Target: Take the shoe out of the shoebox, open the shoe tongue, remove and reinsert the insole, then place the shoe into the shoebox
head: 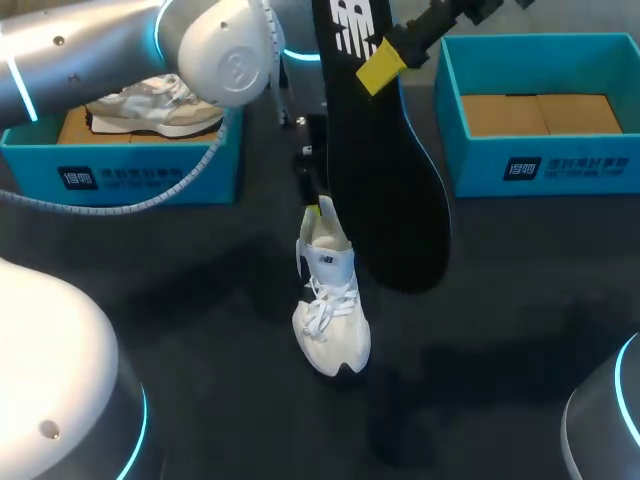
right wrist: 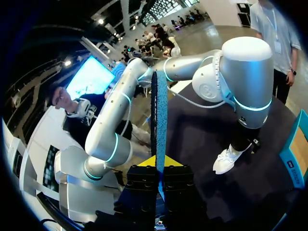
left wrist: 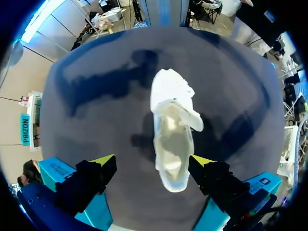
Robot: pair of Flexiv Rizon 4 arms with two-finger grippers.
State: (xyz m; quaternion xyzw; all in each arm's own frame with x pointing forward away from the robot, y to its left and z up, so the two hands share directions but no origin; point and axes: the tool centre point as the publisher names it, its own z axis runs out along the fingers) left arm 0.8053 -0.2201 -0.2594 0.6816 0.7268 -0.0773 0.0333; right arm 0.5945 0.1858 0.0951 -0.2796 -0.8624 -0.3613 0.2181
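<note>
Now | right gripper [right wrist: 157, 162] pinching insole [head: 385, 170], upper centre | left gripper [left wrist: 153, 161] spread wide above shoe [head: 330, 300], not touching it | next: lead toe-end in steep, then flatten.

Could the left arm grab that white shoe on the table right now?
Probably yes: the left gripper hangs right over the white shoe, jaws open either side of its heel. The black insole in the right gripper hangs clear, beside it.

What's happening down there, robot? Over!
Left gripper open over white shoe's heel, shoe standing on table. Right gripper shut on black insole, held up, out of shoe. Another shoe sits in left shoebox.
</note>
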